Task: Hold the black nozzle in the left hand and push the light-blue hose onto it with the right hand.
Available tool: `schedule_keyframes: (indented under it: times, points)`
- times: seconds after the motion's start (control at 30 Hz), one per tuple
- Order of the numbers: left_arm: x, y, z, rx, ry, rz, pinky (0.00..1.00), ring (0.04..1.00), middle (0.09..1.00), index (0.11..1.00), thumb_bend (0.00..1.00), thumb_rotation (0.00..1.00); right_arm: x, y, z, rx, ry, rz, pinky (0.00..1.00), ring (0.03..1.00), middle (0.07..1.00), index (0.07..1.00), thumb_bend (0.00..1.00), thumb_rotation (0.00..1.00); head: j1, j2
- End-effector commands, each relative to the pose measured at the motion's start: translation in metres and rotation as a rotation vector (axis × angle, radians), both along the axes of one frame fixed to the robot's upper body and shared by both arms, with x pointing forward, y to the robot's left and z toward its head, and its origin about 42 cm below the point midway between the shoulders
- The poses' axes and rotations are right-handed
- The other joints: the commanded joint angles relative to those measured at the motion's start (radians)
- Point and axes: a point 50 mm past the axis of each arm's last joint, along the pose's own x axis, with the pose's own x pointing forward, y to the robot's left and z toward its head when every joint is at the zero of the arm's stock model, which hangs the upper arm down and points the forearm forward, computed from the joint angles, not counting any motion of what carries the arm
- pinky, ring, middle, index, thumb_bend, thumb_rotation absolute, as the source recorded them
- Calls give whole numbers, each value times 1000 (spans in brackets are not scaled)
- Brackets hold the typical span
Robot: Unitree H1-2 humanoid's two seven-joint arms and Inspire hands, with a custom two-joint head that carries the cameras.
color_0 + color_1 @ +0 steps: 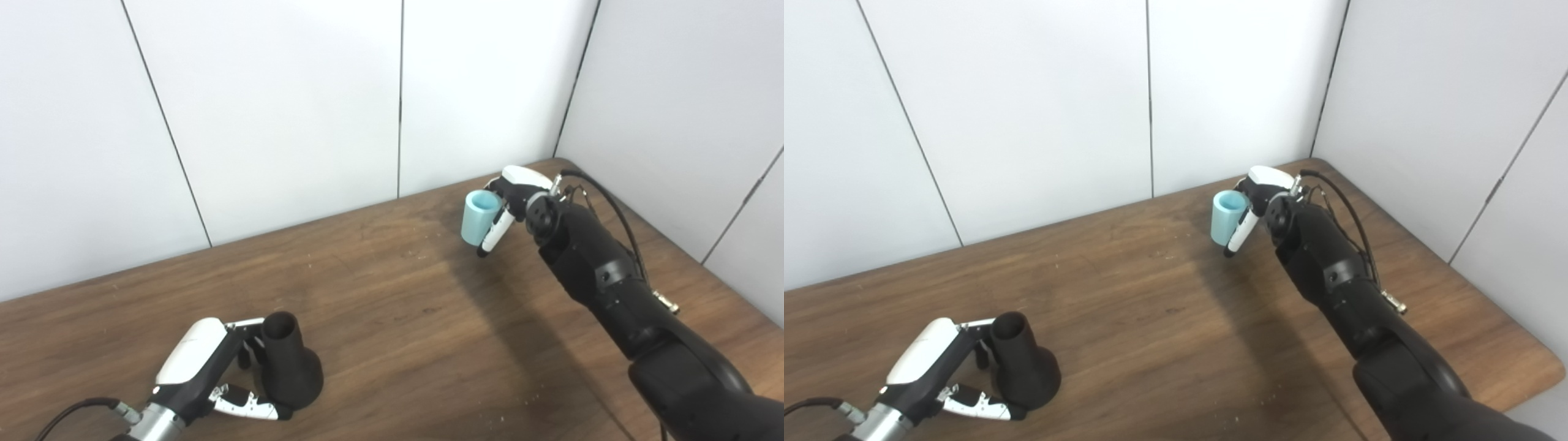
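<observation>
The black nozzle (289,366) stands upright on the wooden table (392,318) at the front left, wide base down, open neck up. My left hand (205,367) is wrapped around it, fingers behind the neck and thumb along the base. The light-blue hose (478,217), a short tube, is upright at the back right, open end up. My right hand (511,205) is part open around it, fingers down its right side. The two parts are far apart. In the right eye view the nozzle (1023,364) and the hose (1226,216) stand the same way.
White wall panels (275,104) close off the back and right sides of the table. The table's right edge (1534,361) runs behind my right arm (612,288). Bare wood lies between the two hands.
</observation>
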Motion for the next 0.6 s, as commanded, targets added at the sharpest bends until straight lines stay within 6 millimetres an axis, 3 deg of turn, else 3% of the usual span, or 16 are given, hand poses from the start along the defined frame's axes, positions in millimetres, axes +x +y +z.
schedule_keyframes:
  times: [0.0, 0.57]
  points:
    - [-16, 35, -40, 176, 148, 46, 452, 466, 470, 490, 526, 0, 7, -1, 27, -29, -81, -5, 531, 665, 764, 812, 915, 117, 0, 1]
    - [-17, 34, -40, 172, 152, 39, 416, 456, 467, 492, 526, 0, 8, 4, 29, -20, -116, -1, 523, 665, 755, 811, 886, 122, 1, 6]
